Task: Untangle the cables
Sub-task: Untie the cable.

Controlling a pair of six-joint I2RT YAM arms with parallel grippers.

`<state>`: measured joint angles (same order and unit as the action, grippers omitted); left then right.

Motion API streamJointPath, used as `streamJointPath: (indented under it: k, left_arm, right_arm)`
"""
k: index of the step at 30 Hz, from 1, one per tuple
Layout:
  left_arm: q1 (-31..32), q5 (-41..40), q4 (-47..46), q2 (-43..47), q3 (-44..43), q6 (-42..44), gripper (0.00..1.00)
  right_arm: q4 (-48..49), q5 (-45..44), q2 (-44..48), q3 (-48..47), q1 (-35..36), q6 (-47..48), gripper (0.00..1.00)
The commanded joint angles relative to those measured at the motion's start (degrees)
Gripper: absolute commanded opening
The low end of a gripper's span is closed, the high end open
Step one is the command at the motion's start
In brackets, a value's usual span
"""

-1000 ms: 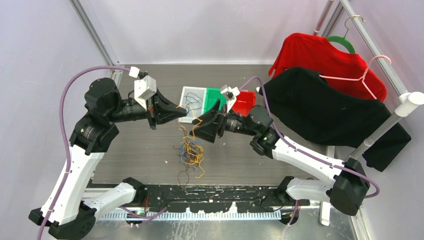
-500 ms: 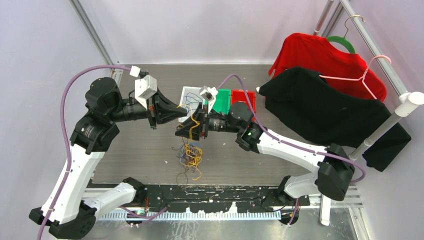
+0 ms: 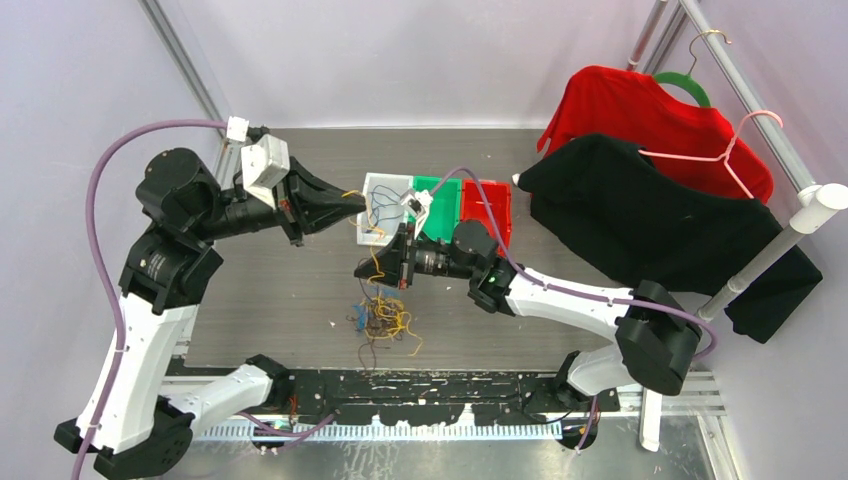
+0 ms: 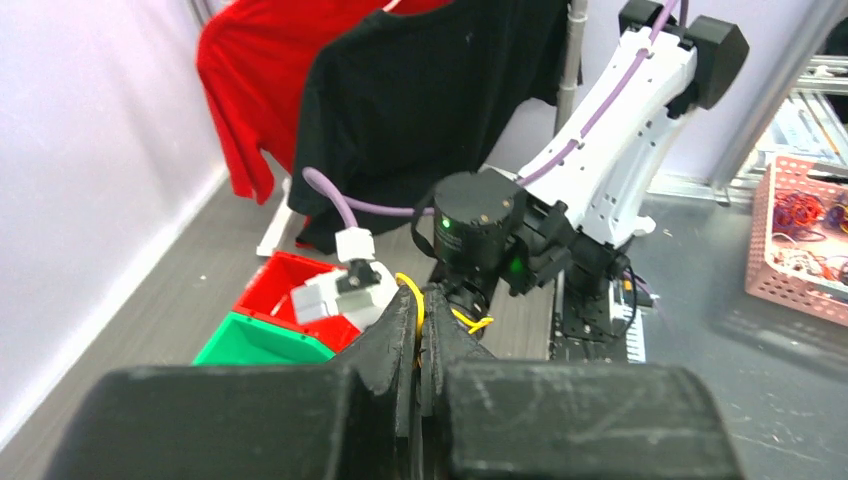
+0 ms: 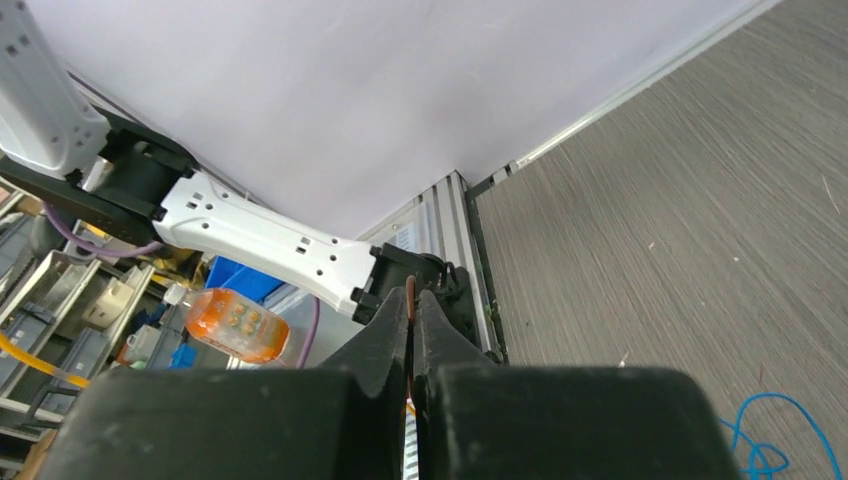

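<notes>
Top external showed you the cables (image 3: 384, 318) heaped on the table (image 3: 270, 295) near its front edge, a few blue ones in the white bin (image 3: 371, 183). Your left gripper (image 3: 358, 205) was clamped on a yellow strand (image 4: 419, 305); your right gripper (image 3: 362, 270) was pinched shut on an orange strand (image 5: 410, 295) above the heap

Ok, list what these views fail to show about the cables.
- Top view: which strands cross in the cable tangle; too thin.
- Left wrist view: the yellow cable past the left gripper; its fingers hide the rest.
- Right wrist view: the blue cable, cut off by the bottom edge; the orange strand in the right gripper, mostly hidden between its fingers.
</notes>
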<state>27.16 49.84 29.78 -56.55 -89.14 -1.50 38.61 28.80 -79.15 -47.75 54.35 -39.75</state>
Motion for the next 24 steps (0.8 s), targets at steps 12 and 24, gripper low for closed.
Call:
streamJointPath:
  k: [12,24]
  left_arm:
    - [0.1,-12.0,-4.3,-6.8,-16.7,0.2,0.00]
    - [0.1,-41.1,-6.9,-14.8,-33.7,22.9,0.00]
  right_arm:
    - [7.3,-8.1,-6.2,5.5,0.5,-3.1,0.07]
    - [2.2,-28.1,-7.0,14.2,0.6,3.5,0.01]
